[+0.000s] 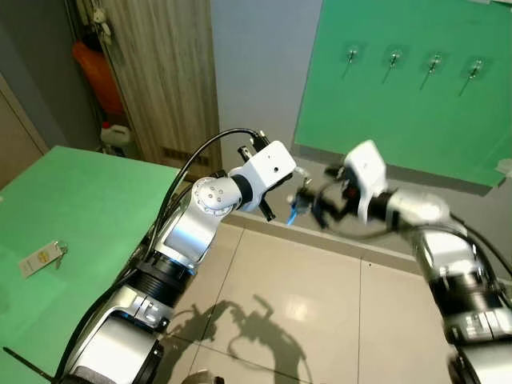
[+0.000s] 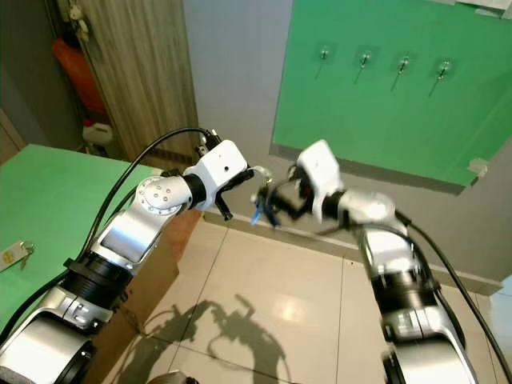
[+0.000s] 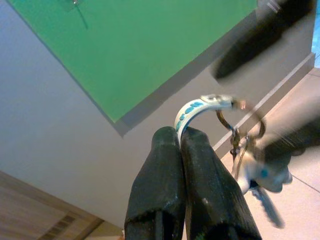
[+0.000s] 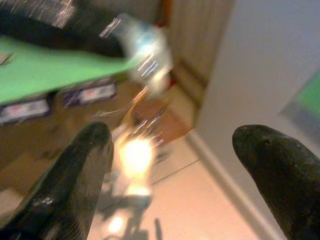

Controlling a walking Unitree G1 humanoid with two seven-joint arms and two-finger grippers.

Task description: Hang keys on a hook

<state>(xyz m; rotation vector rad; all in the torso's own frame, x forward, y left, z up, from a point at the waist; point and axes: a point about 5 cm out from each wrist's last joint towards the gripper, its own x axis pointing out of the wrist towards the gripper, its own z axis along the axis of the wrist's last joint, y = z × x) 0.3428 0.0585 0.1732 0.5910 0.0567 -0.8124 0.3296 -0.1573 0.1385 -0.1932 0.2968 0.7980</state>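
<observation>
1. Looking down from the left eye view, both silver arms reach forward over a pale tiled floor point(image 1: 296, 304) and meet in front of a grey wall. The left gripper point(image 1: 298, 182) and the right gripper point(image 1: 320, 200) are close together, with the keys point(image 1: 294, 210) hanging between them, a blue tag dangling below. A green board point(image 1: 400, 88) on the wall above carries four hooks point(image 1: 350, 56) in a row, well apart from the keys. To the robot's left, a green tabletop point(image 1: 88, 216) holds a small white tag with a ring point(image 1: 42, 258).

2. From the right eye view the scene is the same: the two grippers nearly meet, the keys hang at the left gripper's tip, and the hooks sit high on the board. A wooden door panel point(image 2: 148, 80) stands at the left of the wall.

3. Along the left wrist view, the left gripper's jaws are clenched on a white strap with blue marks point(image 3: 192, 111), pinched between the two black fingers point(image 3: 160, 190). The strap curves to a metal clip and ring from which the keys hang, blurred. The green board and grey wall lie behind.

4. Along the right wrist view, the right gripper's jaws stand wide apart, released, grasping nothing. The keys appear as a bright blur between and beyond the two fingertips point(image 4: 90, 165), not touching either. Floor and skirting lie behind.
</observation>
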